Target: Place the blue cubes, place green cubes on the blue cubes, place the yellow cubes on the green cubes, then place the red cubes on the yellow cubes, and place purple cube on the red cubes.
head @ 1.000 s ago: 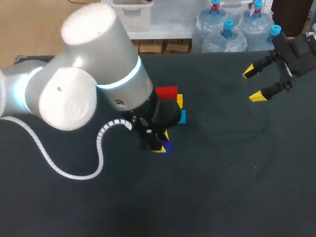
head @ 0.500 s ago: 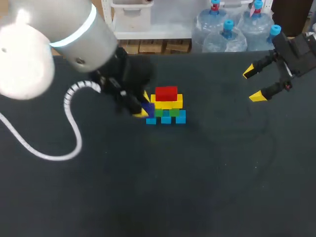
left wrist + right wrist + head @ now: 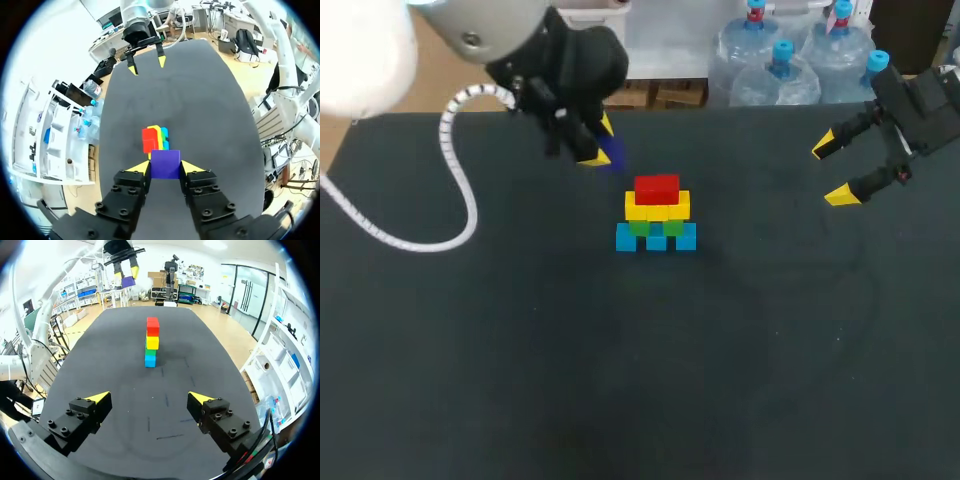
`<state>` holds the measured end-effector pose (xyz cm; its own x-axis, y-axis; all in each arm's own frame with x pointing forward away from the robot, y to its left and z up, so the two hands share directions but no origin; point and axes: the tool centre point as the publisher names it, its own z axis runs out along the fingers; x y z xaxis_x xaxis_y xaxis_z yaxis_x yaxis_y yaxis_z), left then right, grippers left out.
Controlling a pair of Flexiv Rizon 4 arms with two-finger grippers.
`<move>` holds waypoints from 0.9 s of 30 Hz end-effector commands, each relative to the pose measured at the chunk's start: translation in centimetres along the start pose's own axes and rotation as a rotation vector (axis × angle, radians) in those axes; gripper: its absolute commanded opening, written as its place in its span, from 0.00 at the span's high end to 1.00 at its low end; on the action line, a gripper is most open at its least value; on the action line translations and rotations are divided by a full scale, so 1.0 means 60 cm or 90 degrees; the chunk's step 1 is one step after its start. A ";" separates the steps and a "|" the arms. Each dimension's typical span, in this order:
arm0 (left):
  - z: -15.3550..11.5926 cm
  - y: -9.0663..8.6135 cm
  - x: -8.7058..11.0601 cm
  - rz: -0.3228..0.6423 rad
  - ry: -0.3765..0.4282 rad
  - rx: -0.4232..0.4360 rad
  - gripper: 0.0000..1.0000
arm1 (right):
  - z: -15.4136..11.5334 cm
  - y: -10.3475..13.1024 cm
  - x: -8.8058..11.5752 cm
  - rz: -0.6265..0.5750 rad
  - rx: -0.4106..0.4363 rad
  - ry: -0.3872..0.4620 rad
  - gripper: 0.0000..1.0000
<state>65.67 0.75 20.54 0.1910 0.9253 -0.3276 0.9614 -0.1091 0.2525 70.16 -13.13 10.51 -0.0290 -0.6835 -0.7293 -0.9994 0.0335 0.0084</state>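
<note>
The left claw [image 3: 597, 142] grips a purple cube [image 3: 611, 157] between its two yellow-tipped fingers, one on each side, and holds it in the air over the back of the dark tabletop [image 3: 740, 340]. The cube hangs clear of the stack [image 3: 657, 213], off toward the left arm's side and touching none of it. In the left wrist view the stack stands on the tabletop just ahead of the held cube.

The stack stands near the middle of the tabletop. A row of three blue cubes [image 3: 656, 238] forms the bottom layer. Green cubes [image 3: 656, 227] sit on the blue, yellow cubes [image 3: 657, 208] on the green, and two red cubes top it. From the right wrist view it reads as one upright column, blue at the foot and red at the top.

The right claw [image 3: 831, 171] hangs over the right rear part of the tabletop, well apart from the stack, its fingers spread wide with nothing between them. The left arm [image 3: 380, 40] comes in at the rear left corner, with a white coiled cable [image 3: 455, 210] looping from it above the tabletop.
</note>
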 end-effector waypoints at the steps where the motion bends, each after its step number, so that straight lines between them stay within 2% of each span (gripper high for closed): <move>1: 0.033 0.038 -0.026 -0.006 0.028 0.027 1.00 | 0.000 0.000 0.000 0.000 0.000 -0.001 0.00; 8: 0.078 0.054 -0.050 -0.042 0.040 0.082 1.00 | 0.000 0.000 0.000 0.000 0.000 -0.001 0.00; 16: 0.112 0.062 -0.065 -0.092 0.021 0.097 1.00 | 0.000 0.000 0.000 0.000 0.000 -0.001 0.00; 27: 0.146 0.069 -0.051 -0.118 0.030 0.114 1.00 | 0.000 0.000 0.000 0.000 0.000 -0.001 0.00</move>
<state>70.17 -5.53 14.82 0.0029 0.9494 -0.3141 0.9989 0.0117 0.0446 70.16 -13.13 10.51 -0.0290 -0.6835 -0.7293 -0.9994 0.0334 0.0084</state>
